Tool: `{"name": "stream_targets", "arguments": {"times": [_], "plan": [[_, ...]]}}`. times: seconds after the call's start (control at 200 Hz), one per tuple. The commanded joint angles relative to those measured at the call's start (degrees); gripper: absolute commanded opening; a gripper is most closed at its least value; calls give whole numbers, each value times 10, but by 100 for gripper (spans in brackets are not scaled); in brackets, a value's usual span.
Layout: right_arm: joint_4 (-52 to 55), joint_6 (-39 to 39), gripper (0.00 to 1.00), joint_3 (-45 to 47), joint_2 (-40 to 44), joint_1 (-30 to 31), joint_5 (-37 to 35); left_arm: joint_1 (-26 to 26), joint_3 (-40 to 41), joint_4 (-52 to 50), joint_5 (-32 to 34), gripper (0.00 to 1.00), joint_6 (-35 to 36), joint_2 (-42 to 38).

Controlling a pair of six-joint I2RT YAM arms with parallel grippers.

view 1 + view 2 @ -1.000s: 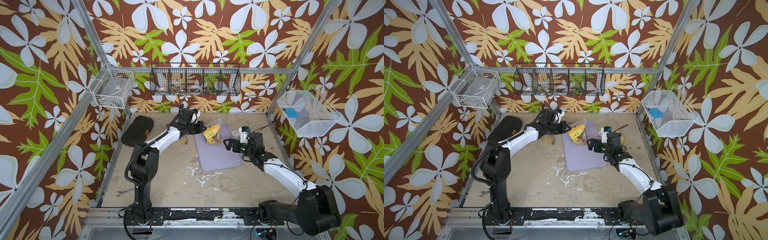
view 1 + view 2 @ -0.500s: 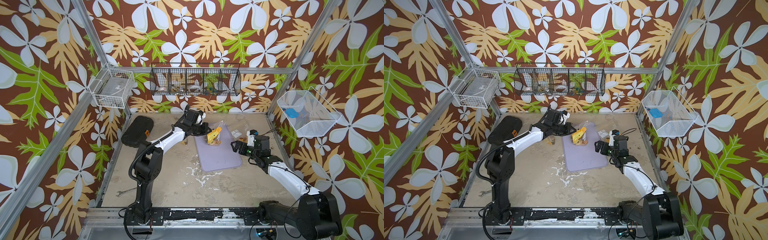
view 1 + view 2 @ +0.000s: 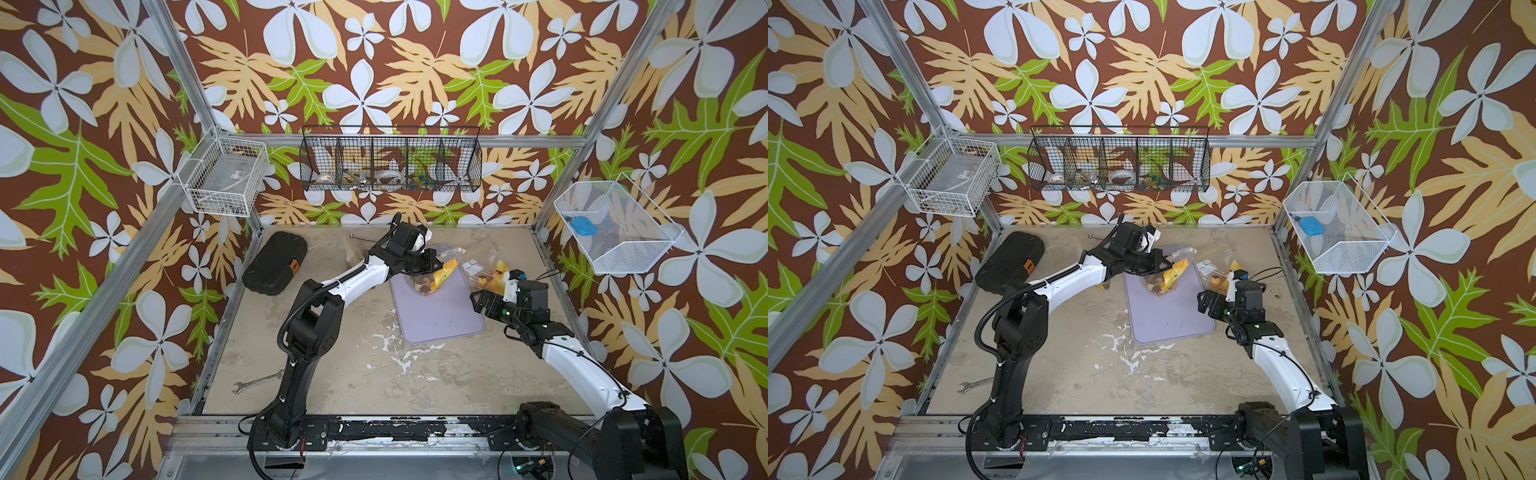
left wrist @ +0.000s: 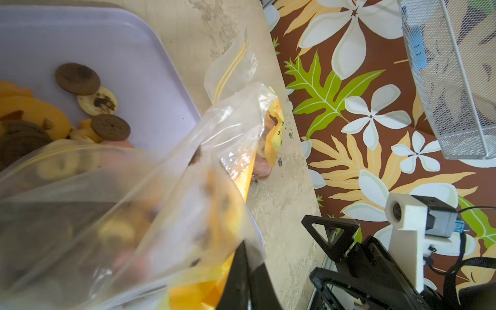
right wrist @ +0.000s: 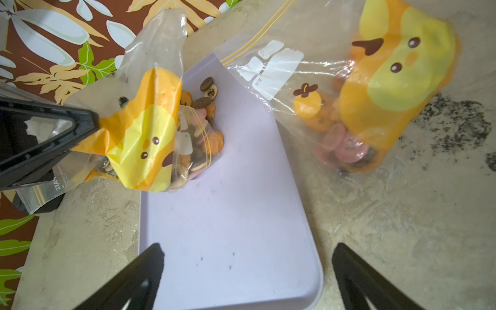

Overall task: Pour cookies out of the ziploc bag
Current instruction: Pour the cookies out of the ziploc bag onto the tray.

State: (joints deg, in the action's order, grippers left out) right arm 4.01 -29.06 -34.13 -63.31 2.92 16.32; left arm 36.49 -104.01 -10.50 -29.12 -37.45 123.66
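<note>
My left gripper (image 3: 434,259) (image 3: 1165,262) (image 4: 248,255) is shut on the bottom corner of the clear ziploc bag (image 3: 442,270) (image 3: 1174,272) (image 5: 145,128) with a yellow-orange print. It holds the bag tilted, mouth down, over the far end of the lavender tray (image 3: 440,320) (image 3: 1171,320) (image 5: 228,201). Brown, tan and pink cookies (image 4: 77,77) (image 5: 206,91) lie on the tray at the bag's mouth; more stay inside. My right gripper (image 3: 478,301) (image 3: 1204,301) (image 5: 248,249) hovers open and empty at the tray's right edge.
A second printed bag of cookies (image 3: 486,274) (image 5: 375,80) lies on the table right of the tray, with dark crumbs (image 5: 456,120) beside it. A black case (image 3: 274,268) sits far left, a wrench (image 3: 257,381) near the front left. Wire baskets hang on the walls.
The right gripper has drawn back to the right, away from the bag. The left gripper has carried the bag rightward over the tray and turned it.
</note>
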Motion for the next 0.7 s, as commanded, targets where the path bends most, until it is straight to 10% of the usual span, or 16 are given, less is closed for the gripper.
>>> {"name": "stream_targets", "arguments": {"times": [0.0,0.696], "plan": [[6,7,100,2,1,-3,2,5,-24,7,-5,0,-13,11],[25,14,100,9,27,-11,5,2,-172,-55,-6,0,-8,96]]}}
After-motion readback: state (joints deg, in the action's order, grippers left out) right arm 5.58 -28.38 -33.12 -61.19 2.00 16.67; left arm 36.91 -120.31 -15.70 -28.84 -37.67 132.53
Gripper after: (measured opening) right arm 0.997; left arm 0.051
